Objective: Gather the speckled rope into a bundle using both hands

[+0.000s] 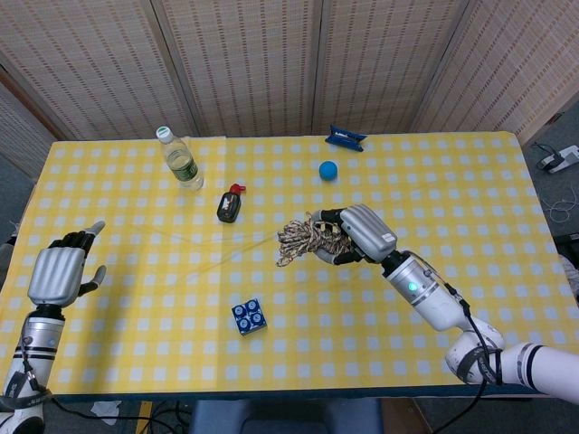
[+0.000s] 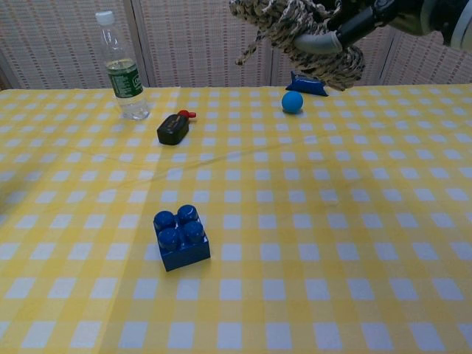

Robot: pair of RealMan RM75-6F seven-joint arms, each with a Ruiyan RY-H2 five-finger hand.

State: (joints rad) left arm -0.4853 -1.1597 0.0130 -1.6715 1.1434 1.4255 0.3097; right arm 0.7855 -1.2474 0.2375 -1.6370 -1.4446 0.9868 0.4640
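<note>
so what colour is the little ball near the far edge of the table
Blue ball, plain with no pattern; the chest view shows it best.

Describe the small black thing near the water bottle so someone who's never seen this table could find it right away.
On the yellow checked tablecloth, find the clear plastic water bottle with the green label toward the far left. Just right of it and nearer the robot lies a small black oblong gadget. Its red tip sets it apart from the blue ball and the blue toy brick.

The chest view's top edge crops the rope bundle (image 2: 306, 33).
</note>
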